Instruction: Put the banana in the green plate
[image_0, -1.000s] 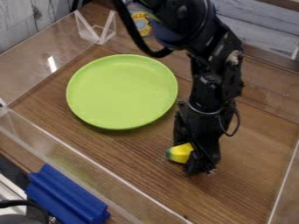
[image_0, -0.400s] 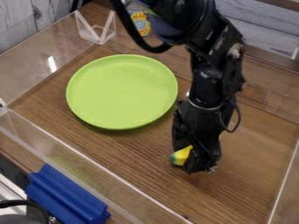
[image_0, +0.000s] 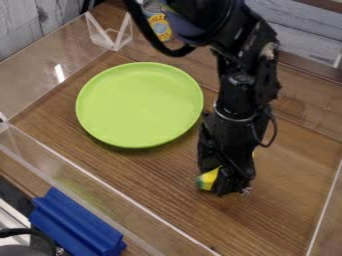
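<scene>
No readable text, label, brand, number or sign found anywhere in view. Only a blurred yellow-and-blue patch (image_0: 160, 22) seen on an object behind the black arm, too small and soft to make out as letters or a logo.
</scene>
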